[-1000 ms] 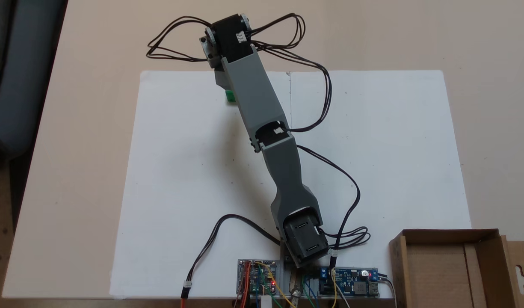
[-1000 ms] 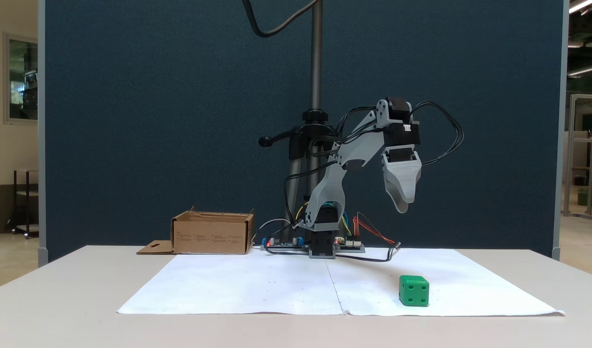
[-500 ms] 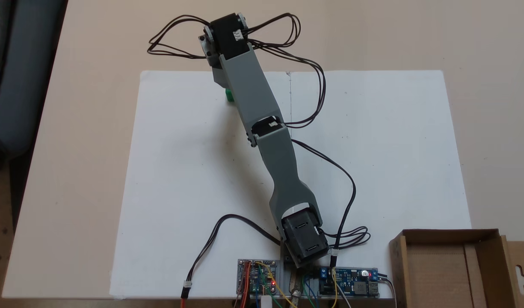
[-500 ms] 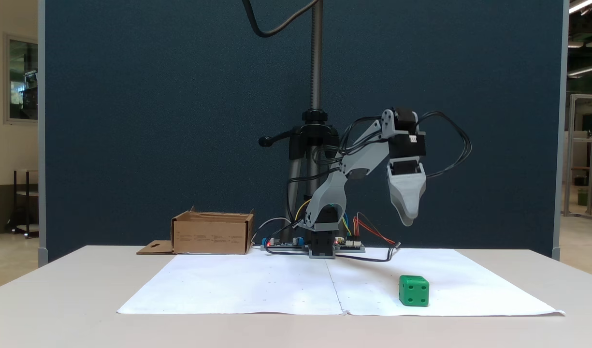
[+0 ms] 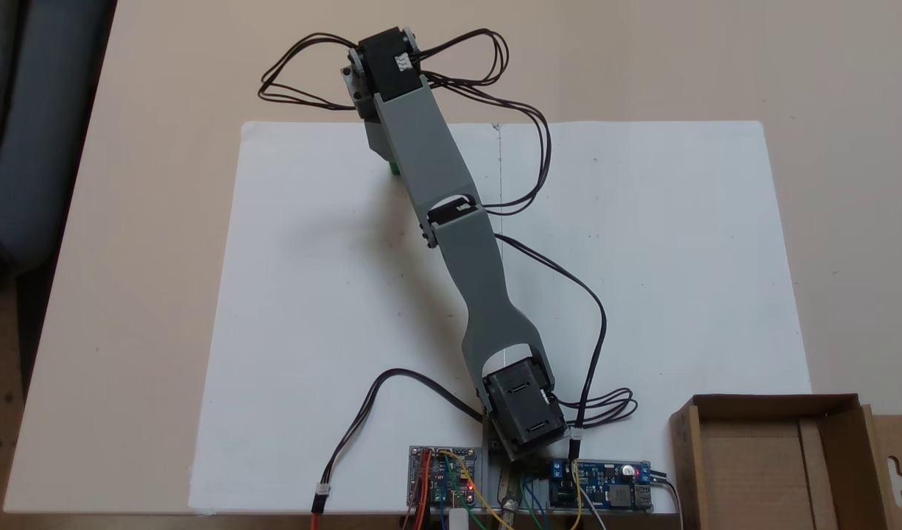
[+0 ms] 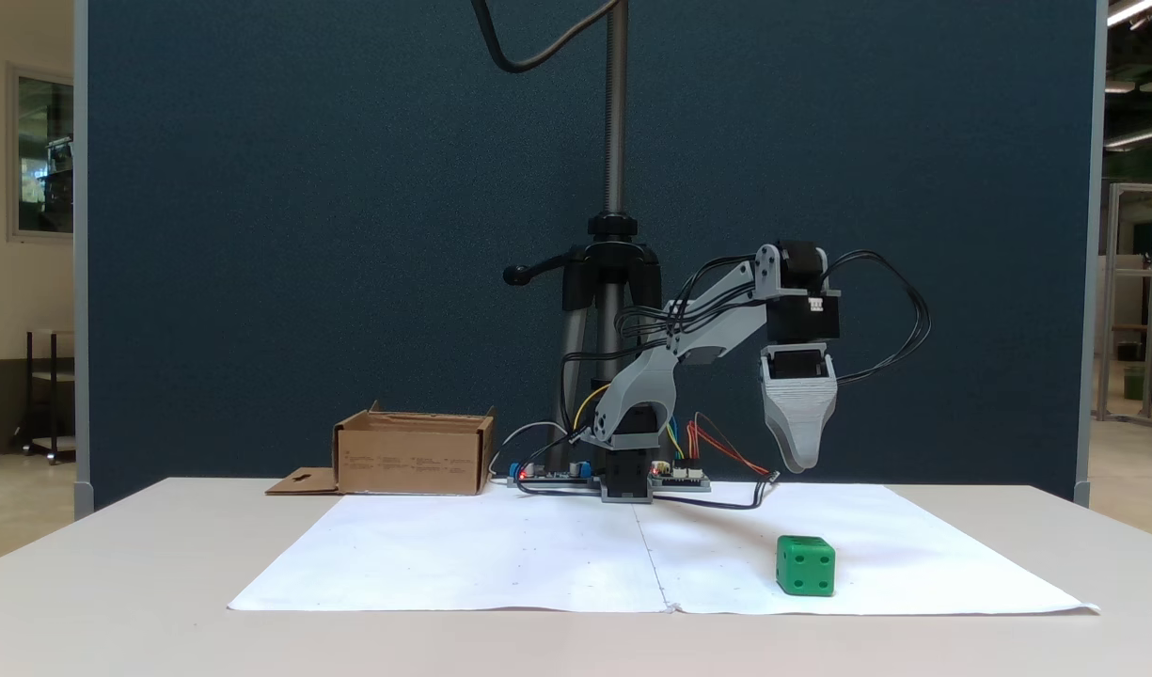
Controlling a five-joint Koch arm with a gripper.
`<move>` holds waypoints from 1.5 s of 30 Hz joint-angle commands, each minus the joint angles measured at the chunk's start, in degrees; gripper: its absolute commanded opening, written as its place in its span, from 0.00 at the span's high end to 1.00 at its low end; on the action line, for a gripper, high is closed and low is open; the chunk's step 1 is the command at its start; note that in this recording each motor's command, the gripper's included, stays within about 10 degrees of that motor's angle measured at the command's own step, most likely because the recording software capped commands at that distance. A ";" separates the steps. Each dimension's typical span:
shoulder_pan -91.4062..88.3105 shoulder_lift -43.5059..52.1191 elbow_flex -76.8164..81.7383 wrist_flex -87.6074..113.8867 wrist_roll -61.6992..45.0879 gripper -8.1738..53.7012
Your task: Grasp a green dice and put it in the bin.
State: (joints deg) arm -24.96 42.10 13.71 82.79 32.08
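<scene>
Your tool [image 6: 800, 463] hung point-down above the green dice [image 6: 806, 565], with clear air between its tip and the cube's top face in the fixed view from the front. Its two halves lined up one behind the other there, so I could not tell whether it was released or clenched; it carried nothing that could be seen. The dice sat on the white paper sheet [image 6: 500, 564], almost straight below the tool and on the near side of the sheet in that view. In the fixed view from above, your grey arm [image 5: 428, 162] stretched over the sheet [image 5: 311, 294] and hid nearly all of the dice [image 5: 396, 168]; a green sliver showed at the arm's left edge, just under the wrist.

The bin [image 6: 413, 454], a brown cardboard box, stood well away from the tool, off to the left beside the arm's base, on the worktop [image 6: 143, 564]. From above, the bin [image 5: 841, 412] sat at the lower right corner, open-topped, with its hang-hole flap [image 5: 895, 471] folded outward. Circuit boards [image 5: 604, 484] and loose black cables [image 5: 590, 324] lay around the base, far behind the tool.
</scene>
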 commanded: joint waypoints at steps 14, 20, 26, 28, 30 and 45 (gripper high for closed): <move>-0.09 -0.18 -2.55 10.00 4.48 0.17; 0.26 -0.26 -2.55 10.00 4.48 0.17; 0.62 -0.62 -2.55 10.00 4.48 0.17; 0.53 -0.79 -2.55 10.00 4.48 0.17; 0.53 -0.88 -2.55 10.00 4.48 0.17; 0.26 -0.88 -1.93 10.00 4.48 0.18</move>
State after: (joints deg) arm -23.99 39.11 13.71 82.79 32.08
